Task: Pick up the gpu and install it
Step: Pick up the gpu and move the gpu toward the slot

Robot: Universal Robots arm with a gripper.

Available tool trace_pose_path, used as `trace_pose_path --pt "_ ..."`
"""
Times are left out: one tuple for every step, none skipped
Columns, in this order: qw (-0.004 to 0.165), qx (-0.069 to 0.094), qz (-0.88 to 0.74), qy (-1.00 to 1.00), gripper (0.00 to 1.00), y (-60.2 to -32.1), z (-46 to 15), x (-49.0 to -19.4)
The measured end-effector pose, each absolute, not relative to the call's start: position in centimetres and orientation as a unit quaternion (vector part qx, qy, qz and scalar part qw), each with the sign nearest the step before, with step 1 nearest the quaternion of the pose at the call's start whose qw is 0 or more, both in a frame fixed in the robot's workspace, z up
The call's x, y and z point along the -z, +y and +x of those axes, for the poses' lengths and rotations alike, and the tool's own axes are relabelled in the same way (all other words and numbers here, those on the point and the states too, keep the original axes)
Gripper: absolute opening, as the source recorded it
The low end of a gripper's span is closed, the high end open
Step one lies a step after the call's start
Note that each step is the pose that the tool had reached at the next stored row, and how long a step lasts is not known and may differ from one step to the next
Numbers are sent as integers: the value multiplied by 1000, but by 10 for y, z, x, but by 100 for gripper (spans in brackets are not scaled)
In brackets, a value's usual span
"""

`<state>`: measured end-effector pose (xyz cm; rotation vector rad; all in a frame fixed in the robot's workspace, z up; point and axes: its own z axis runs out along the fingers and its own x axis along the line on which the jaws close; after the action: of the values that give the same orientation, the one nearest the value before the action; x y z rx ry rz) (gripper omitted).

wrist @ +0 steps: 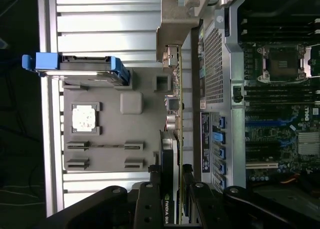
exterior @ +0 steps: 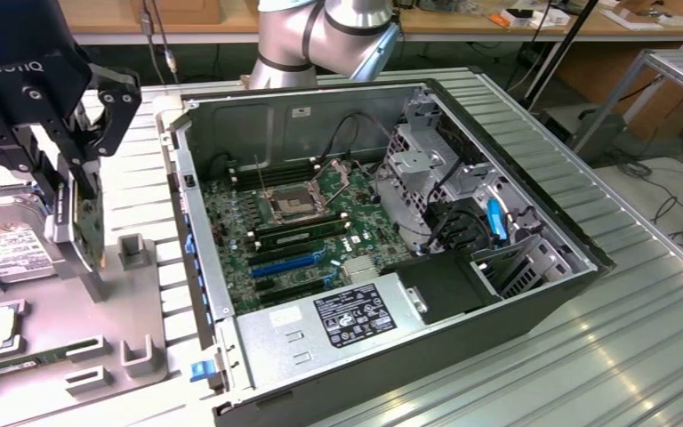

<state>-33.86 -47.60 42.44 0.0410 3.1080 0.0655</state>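
The gpu (exterior: 88,227) is a thin green card standing on edge over the grey parts tray (exterior: 152,307) at the exterior view's left. Whether its lower edge still touches the tray I cannot tell. My gripper (exterior: 71,173) comes down from above, shut on the card's upper edge. In the wrist view the gpu (wrist: 173,134) shows edge-on, with its black cooler on one face and its silver bracket (wrist: 176,24) at the far end. My gripper (wrist: 172,176) has one black finger on each side of the card. The open computer case (exterior: 273,114) lies beside the tray.
On the tray lie a silver hard drive (exterior: 10,253) with blue rails (wrist: 80,69), a processor chip (wrist: 84,118) and a memory stick (wrist: 105,145). Inside the case are the motherboard (exterior: 300,218), its blue slots (exterior: 282,264), the power supply (exterior: 341,325) and a drive cage (exterior: 430,169).
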Motion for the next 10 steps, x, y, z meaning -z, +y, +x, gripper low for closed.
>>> trace_pose_path --pt "16 -21 13 1000 27 -476 -339 -425" --pt "16 -21 13 1000 27 -476 -339 -426" --pt "16 -21 13 1000 27 -476 -339 -427" --pt "16 -21 13 1000 27 -476 -339 -429" --pt "16 -21 13 1000 27 -476 -339 -430" --pt "16 -21 13 1000 27 -476 -339 -431" --pt "16 -21 13 1000 27 -476 -339 -431" --pt "16 -21 13 1000 27 -476 -339 -431" --pt "16 -21 13 1000 27 -476 -339 -431" --pt "16 -21 13 1000 27 -476 -339 -431"
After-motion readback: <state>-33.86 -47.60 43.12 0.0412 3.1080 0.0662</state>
